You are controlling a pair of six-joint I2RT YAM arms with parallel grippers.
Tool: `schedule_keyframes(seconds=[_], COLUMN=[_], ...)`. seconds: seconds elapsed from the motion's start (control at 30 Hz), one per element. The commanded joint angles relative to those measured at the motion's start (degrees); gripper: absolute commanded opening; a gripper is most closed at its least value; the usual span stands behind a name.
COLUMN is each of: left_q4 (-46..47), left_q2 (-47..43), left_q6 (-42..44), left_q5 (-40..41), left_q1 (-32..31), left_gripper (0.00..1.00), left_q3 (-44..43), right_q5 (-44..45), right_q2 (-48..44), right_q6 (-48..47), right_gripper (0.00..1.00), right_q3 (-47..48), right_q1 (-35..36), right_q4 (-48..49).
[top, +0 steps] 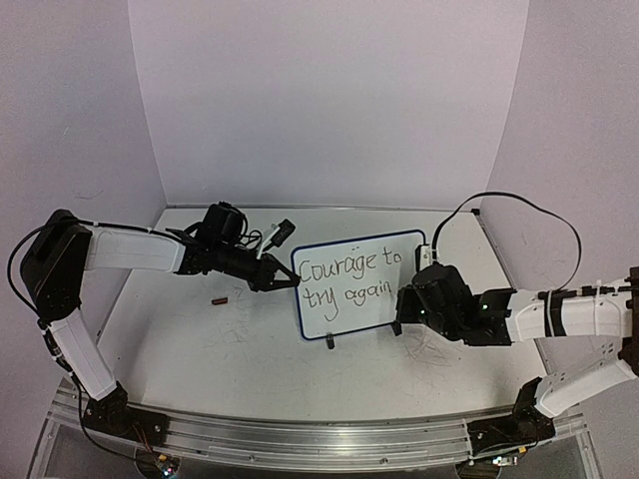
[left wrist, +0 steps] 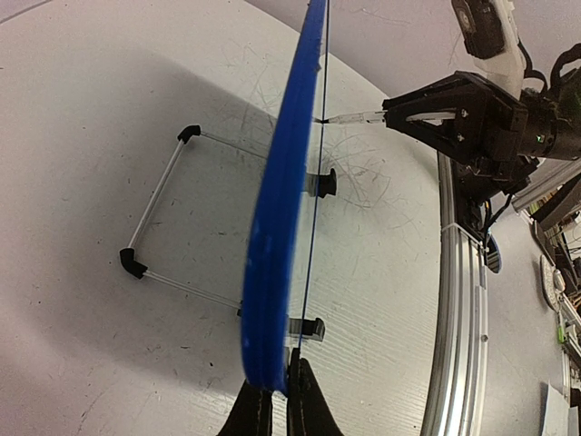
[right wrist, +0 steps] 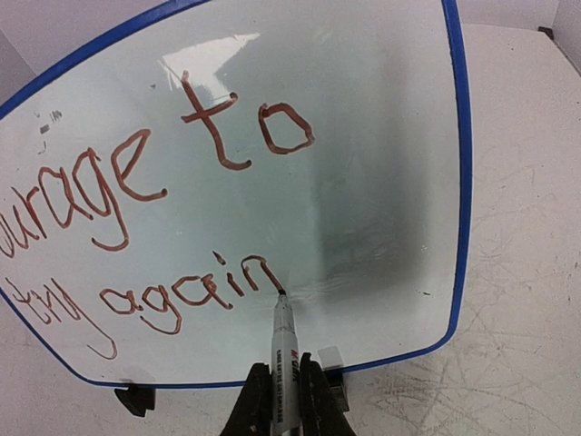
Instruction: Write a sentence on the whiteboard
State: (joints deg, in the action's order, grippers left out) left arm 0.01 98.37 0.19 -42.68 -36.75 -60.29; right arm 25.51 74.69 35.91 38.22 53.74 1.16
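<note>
"Blue-framed, small and white, the rectangular whiteboard (top: 349, 321) is standing upright at the centre of the overhead view on the pale scratched tabletop (top: 200, 349). Which step is the robot working on?"

"The writing itself, and it is looking close to finished. The handwritten two-line sentence (top: 347, 281) is reading 'Courage to try again', with no full stop showing."

"And the tools?"

"The right gripper (right wrist: 283, 372), at the bottom centre of its wrist view, is pinching a slim white-barrelled marker (right wrist: 284, 336). The marker's tip is touching the board just right of the last 'n', in the lower middle of the frame. The left gripper (left wrist: 279, 377) is pinching the board's blue rim at the bottom of its own view, steadying it from the side opposite the pen."

"So what is the next move calling for?"

"Probably a small dot just right of the tip, or a clean lift straight off the surface. The left arm's hold is bracing the board against the pen's push, so it is likely worth holding until the tip is off."
</note>
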Motion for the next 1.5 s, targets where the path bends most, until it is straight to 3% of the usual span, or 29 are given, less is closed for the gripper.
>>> schedule_keyframes(seconds=[0.0,0.3,1.47], left_q4=[-5.1,-5.18,-5.35], left_q2=[0.0,-0.07,-0.8], left_q6=[3.21,3.24,3.59], left_q5=[2.07,2.12,2.59], left_q1=[-1.13,-1.16,-1.23], left_gripper=[0.0,0.0,0.0], left_q3=[0.25,0.18,0.23], right_q5=[0.15,-0.49,-1.67], right_q2=[1.05,-5.01,-2.21], right_q6=[0.51,0.62,-0.75], right_gripper=[0.0,0.0,0.0], right_q3=[0.22,-0.78,0.24], right_q1=[0.12,-0.38,-3.05], right_q4=[-0.28,-0.66,1.46])
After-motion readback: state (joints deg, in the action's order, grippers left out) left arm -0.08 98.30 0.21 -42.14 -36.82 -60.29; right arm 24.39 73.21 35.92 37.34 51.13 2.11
